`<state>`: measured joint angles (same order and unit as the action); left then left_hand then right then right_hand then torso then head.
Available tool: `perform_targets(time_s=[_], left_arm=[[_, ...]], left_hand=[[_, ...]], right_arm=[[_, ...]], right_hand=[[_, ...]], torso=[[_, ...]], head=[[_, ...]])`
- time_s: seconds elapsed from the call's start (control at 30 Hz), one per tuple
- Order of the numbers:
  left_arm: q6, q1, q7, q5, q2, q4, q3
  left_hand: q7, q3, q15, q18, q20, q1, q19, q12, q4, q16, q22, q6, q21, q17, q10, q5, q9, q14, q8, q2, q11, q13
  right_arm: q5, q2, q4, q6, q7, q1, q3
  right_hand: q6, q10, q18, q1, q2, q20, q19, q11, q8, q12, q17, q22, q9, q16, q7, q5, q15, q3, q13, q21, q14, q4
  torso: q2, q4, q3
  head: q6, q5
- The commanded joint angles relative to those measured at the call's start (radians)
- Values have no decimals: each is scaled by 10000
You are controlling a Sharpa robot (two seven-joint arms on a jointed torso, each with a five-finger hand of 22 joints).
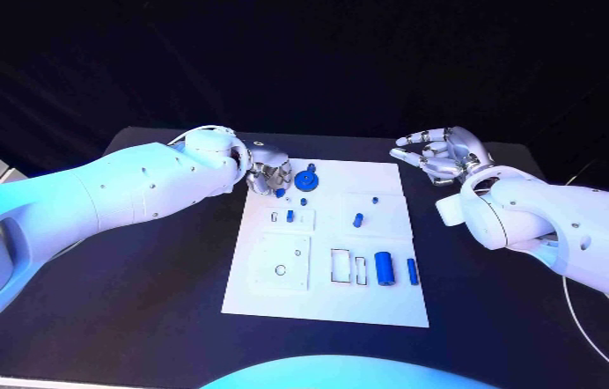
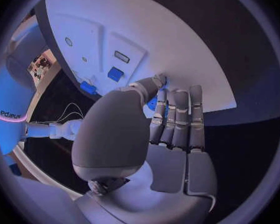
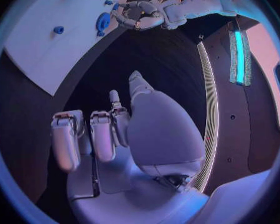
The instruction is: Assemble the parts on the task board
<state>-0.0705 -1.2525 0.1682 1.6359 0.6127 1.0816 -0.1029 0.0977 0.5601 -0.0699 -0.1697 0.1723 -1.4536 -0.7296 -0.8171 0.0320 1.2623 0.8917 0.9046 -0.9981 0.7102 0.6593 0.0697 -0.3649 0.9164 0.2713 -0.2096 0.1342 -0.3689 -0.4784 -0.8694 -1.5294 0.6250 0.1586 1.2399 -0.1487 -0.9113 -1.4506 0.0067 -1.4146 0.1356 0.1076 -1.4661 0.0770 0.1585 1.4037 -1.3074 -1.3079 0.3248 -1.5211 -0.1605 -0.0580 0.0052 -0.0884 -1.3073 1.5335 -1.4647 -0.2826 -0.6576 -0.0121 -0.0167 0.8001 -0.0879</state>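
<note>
The white task board [image 1: 269, 294] lies mid-table. My left hand [image 1: 269, 176] is over its far left corner, and thumb and fingers are closing on a small blue part [image 1: 306, 179] at the fingertips. The wrist view shows blue [image 2: 151, 103] between the thumb and fingers of my left hand [image 2: 171, 119]. Small blue parts [image 1: 290, 216] [image 1: 358, 220] sit mid-board. A blue cylinder [image 1: 384, 268] and a thin blue pin [image 1: 413, 271] lie near the right edge. My right hand [image 1: 438, 154] hovers off the board's far right corner, fingers loosely bent and apart, holding nothing.
A white rectangular slot [image 1: 341, 264] and a round hole [image 1: 281, 270] mark the board's near half. Bare black table [image 1: 152, 275] surrounds the board. From the right wrist I see my right hand [image 3: 115, 134], with the left hand [image 3: 140, 16] and the board's corner [image 3: 47, 59] beyond it.
</note>
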Motion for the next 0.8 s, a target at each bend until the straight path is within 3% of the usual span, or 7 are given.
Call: perform_targets(time_s=[0.03, 0.2, 0.8], left_arm=[[-90, 73, 97, 12, -17, 7, -41], [87, 83, 135, 5, -8, 10, -42], [837, 178, -2, -4, 26, 8, -45]], left_hand=[[73, -16, 12, -122, 61, 26, -32, -137, 50, 170, 10, 241, 45, 161, -4, -50, -52, 151, 89, 80, -37, -33], [121, -109, 35, -127, 49, 59, -99, -454, 67, 562, 43, 715, 41, 541, 147, -53, -150, 523, 209, 84, -93, -95], [38, -441, 50, -133, 46, 277, -347, -1170, 260, 1265, 6, 975, 143, 1314, 279, -64, -476, 1293, 290, -199, -144, -290]], right_arm=[[-53, 10, -2, -146, 66, -6, 1], [-53, 10, 3, -136, 68, -6, 1], [-79, 10, 10, -120, 51, -6, 1]], right_hand=[[92, -9, 20, 33, -89, 1, -872, -8, 56, -13, -1624, -2476, 12, 45, 1, -19, -28, 55, -1394, 11, -793, -15], [95, -10, 16, 37, -114, -2, -881, -10, 76, -13, -1624, -2483, 17, 47, 3, -19, -30, 60, -1393, 28, -794, -15], [93, -13, 18, -5, -124, -3, -877, -13, 87, -9, -1620, -2480, 21, 51, 7, -23, -33, 48, -1396, 20, -794, 9]], torso=[[6, 1, -4], [5, -4, 0], [4, -4, 4]], head=[[-1, -15], [-8, -15], [3, -31]])
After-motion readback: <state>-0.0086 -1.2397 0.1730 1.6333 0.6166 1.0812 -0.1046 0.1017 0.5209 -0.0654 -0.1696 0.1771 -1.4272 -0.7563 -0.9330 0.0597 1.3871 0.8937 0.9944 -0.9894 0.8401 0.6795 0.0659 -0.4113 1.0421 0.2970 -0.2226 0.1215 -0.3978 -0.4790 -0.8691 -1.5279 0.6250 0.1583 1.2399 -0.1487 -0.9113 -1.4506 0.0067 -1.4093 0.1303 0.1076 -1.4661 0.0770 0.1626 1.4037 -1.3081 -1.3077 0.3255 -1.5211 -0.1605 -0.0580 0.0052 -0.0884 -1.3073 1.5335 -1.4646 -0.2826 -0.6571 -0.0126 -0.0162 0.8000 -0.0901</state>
